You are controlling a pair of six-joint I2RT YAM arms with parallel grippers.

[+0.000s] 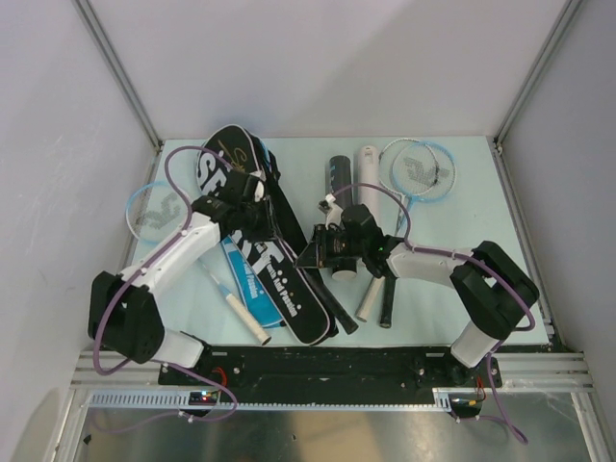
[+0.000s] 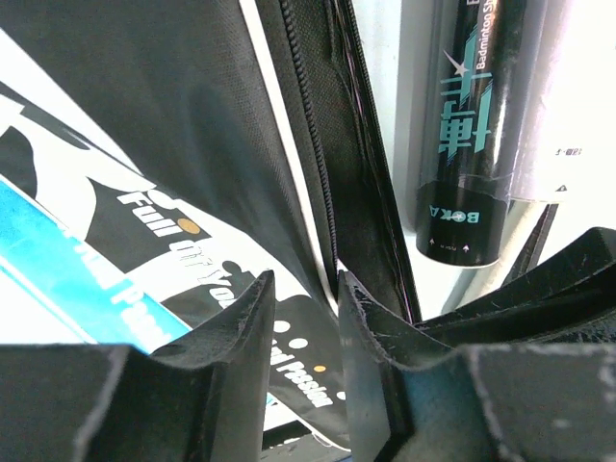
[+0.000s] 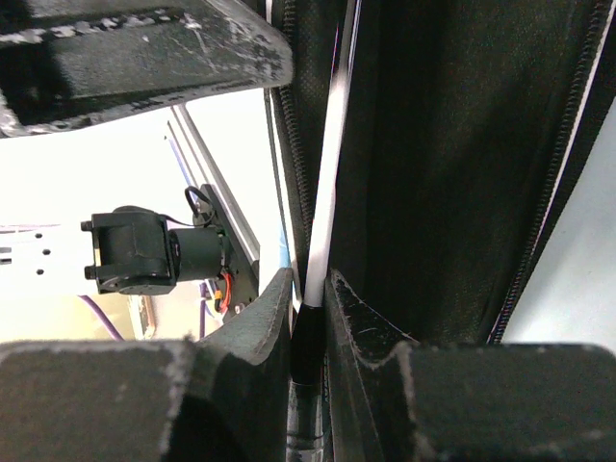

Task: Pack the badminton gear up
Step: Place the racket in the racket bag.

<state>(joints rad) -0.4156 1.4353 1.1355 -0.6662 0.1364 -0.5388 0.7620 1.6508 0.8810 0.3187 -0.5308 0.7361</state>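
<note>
The step in hand looks like opening the black fabric racket cover [image 1: 294, 289], which lies slantwise across the middle of the top view, its white lettering face up and a separate blue cover under it. The right hand [image 3: 310, 289] is clenched on a racket's thin shaft, white and black, pinched between its scuffed dark pads. The left hand [image 2: 303, 284] hovers low over the printed face at centre-left of the top view, released, its jaws apart with only the glossy print showing between them. The cover's coil zip [image 2: 306, 144] runs beside a soft, limp flap, so I judge the next move calls for the left hand to catch the opposite flap while the right holds the racket at the cover's mouth. The glossy black cardboard tube [image 2: 467, 144] and the smooth white tube [image 1: 367, 168] lie side by side at upper centre, and the thin blue-rimmed strung racket [image 1: 421, 171] lies at upper right, all on the pale matte desk [image 1: 472, 226].
</note>
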